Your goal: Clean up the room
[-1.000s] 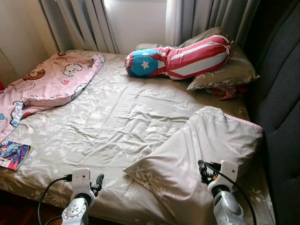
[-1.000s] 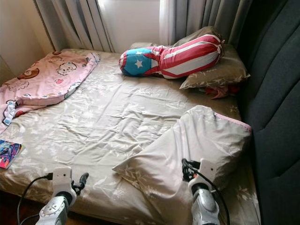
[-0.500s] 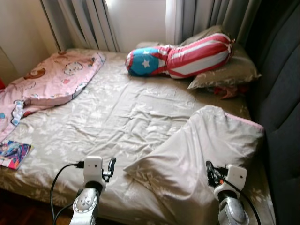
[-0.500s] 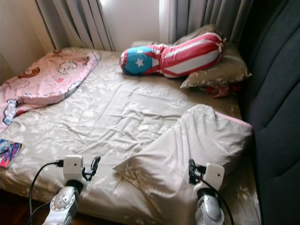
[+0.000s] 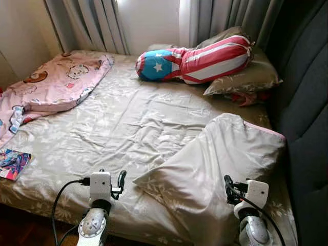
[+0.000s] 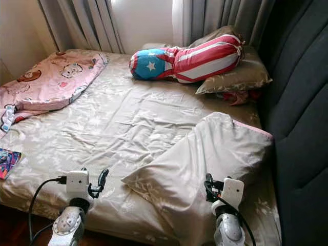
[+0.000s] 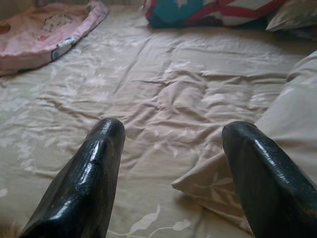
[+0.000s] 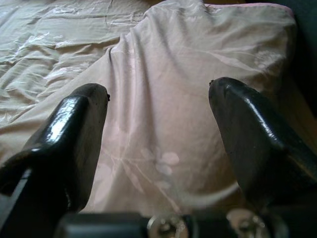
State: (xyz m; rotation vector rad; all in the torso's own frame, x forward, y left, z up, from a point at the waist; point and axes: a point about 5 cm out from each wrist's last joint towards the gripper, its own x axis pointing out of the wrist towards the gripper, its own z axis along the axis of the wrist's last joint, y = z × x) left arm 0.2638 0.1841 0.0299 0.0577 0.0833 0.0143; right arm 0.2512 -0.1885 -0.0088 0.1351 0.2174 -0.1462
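Honestly, we have barely begun. The bed (image 5: 128,123) is unmade: a loose pillow (image 5: 215,164) lies askew near the headboard, a pink blanket (image 5: 56,84) is bunched at the far left corner, and a book (image 5: 13,164) sits at the left edge. Our left hand (image 5: 119,180) and right hand (image 5: 228,187) hover spread and empty beside the pillow, touching nothing.

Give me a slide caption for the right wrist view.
Open right gripper poised over the beige pillow lying on the rumpled bedsheet.
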